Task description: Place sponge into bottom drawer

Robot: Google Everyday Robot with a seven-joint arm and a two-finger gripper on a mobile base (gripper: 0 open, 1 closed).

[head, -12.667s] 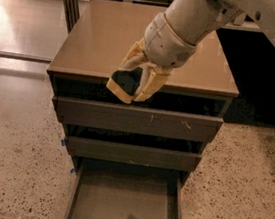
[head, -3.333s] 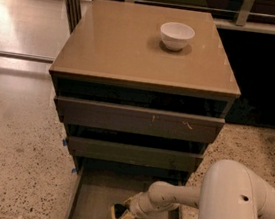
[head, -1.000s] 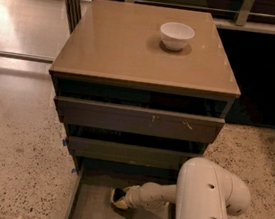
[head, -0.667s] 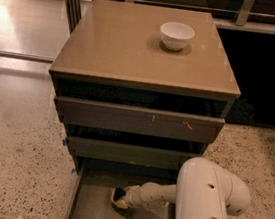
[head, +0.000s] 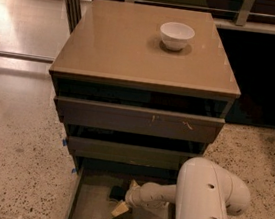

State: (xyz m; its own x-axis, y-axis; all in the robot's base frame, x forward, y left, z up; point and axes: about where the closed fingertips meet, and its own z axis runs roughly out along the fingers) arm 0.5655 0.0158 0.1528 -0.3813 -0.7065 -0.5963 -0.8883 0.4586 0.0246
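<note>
The bottom drawer (head: 81, 210) is pulled open under the cabinet. My gripper (head: 126, 197) reaches into it from the right, low over the drawer floor. Its yellow-padded fingers (head: 120, 209) stand spread apart. The sponge (head: 116, 193), dark green side up, lies on the drawer floor between the fingertips, toward the drawer's back. The white arm (head: 206, 201) bends down from the lower right and hides the drawer's right side.
A white bowl (head: 176, 35) stands on the cabinet top (head: 115, 48) at the back right. The two upper drawers (head: 136, 120) are nearly closed. Speckled floor lies left and right of the cabinet, and a dark railing runs behind it.
The gripper has stayed in about the same spot in the drawer over the last seconds. Its fingers now stand apart and the dark sponge shows between them on the drawer floor.
</note>
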